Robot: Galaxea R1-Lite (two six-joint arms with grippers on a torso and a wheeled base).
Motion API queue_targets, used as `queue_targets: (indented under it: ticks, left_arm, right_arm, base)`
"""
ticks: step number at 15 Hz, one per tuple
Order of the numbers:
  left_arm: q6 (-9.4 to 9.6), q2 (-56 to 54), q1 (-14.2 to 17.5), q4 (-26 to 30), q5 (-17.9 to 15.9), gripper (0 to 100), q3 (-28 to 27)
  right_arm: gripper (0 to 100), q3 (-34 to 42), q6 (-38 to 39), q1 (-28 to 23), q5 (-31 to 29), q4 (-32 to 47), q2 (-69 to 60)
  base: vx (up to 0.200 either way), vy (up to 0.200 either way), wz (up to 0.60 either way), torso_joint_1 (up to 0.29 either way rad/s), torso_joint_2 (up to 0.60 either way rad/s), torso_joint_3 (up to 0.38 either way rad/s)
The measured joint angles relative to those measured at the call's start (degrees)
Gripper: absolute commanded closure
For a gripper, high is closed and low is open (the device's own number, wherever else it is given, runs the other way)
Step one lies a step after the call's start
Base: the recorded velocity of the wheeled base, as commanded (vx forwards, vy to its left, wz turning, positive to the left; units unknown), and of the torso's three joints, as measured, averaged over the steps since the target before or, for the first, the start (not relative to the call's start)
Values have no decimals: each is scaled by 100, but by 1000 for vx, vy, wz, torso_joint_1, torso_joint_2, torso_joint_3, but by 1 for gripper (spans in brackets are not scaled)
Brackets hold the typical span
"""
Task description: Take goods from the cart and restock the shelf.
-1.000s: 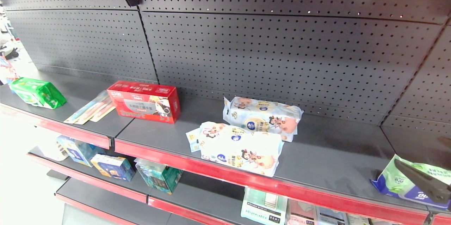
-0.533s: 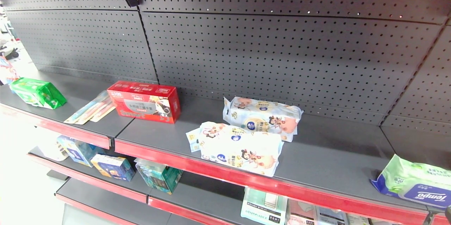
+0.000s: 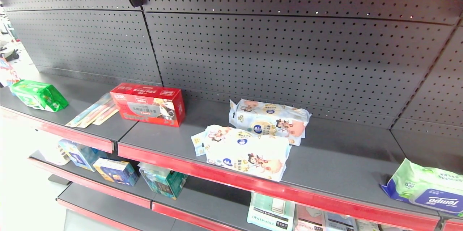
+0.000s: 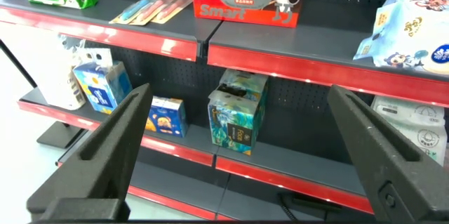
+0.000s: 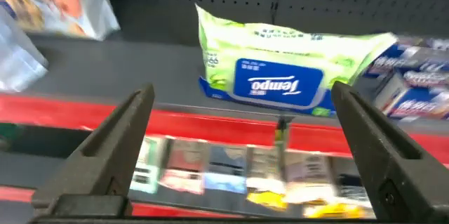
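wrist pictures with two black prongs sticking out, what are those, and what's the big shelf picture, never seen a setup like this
This is a two-armed robot on wheels, restocking a shop shelf. The wide picture comes from a camera on its head, looking at that shelf. On it lie a red box, a back tissue pack, a front tissue pack, some toothbrushes, a green pack at the far left and a pack of wipes at the far right.

The other two pictures come from cameras on the robot's wrists. The black prongs are the fingers of each arm's gripper. The left gripper faces the lower shelves. The right gripper faces the pack of wipes. Both are open and hold nothing.
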Motion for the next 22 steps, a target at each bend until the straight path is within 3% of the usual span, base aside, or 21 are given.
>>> queue_targets:
  ticks: [3, 8, 11, 15, 17, 22]
  left_arm:
    - [11, 0, 0, 0, -4, 0, 0]
    - [11, 0, 0, 0, -9, 0, 0]
    - [6, 0, 0, -5, -6, 0, 0]
    - [9, 0, 0, -7, -2, 0, 0]
    - [11, 0, -2, -7, 0, 0, 0]
    - [11, 0, 0, -2, -2, 0, 0]
  right_arm:
    - [0, 2, -123, 0, 962, 39, -40]
    - [0, -59, -271, 44, 724, -208, -57]
    - [0, 30, -173, 88, 749, 276, -60]
    - [0, 38, -46, 696, 758, 283, -148]
    - [0, 38, 245, 585, 557, 280, -366]
    - [0, 38, 129, 517, 525, 289, -562]
  base:
    - [0, 0, 0, 0, 0, 0]
    - [0, 0, 0, 0, 0, 0]
    - [0, 0, 0, 0, 0, 0]
    - [0, 0, 0, 0, 0, 0]
    - [0, 0, 0, 0, 0, 0]
    - [0, 0, 0, 0, 0, 0]
